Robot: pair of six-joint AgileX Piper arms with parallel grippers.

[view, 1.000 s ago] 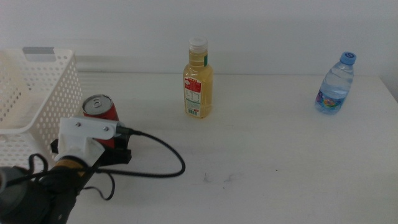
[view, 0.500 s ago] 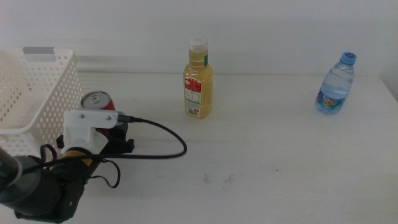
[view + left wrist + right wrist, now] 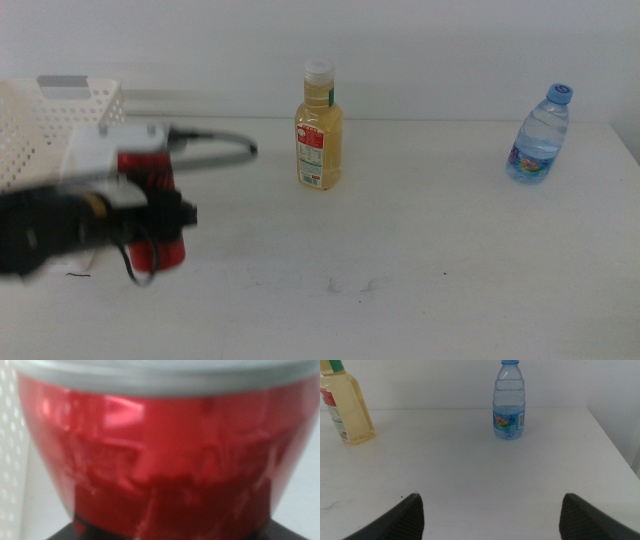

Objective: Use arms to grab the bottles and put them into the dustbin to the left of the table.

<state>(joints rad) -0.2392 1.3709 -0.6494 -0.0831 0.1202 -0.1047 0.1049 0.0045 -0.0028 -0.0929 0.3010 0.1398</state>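
Two labelled bottles, print unreadable, stand apart: yellow juice bottle [image 3: 319, 125], clear water bottle [image 3: 539, 133]; left gripper [image 3: 150, 215] clasps slim red can [image 3: 150, 215], right gripper [image 3: 490, 515] gapes empty.

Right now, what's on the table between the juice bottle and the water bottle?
Nothing: the middle view shows bare table between the juice bottle and the water bottle.

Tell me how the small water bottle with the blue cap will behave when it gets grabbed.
The water bottle looks about half full, so probably fairly light. Its thin clear wall may dent under the jaws. Standing tall and narrow, it could tip if nudged sideways, and then roll.
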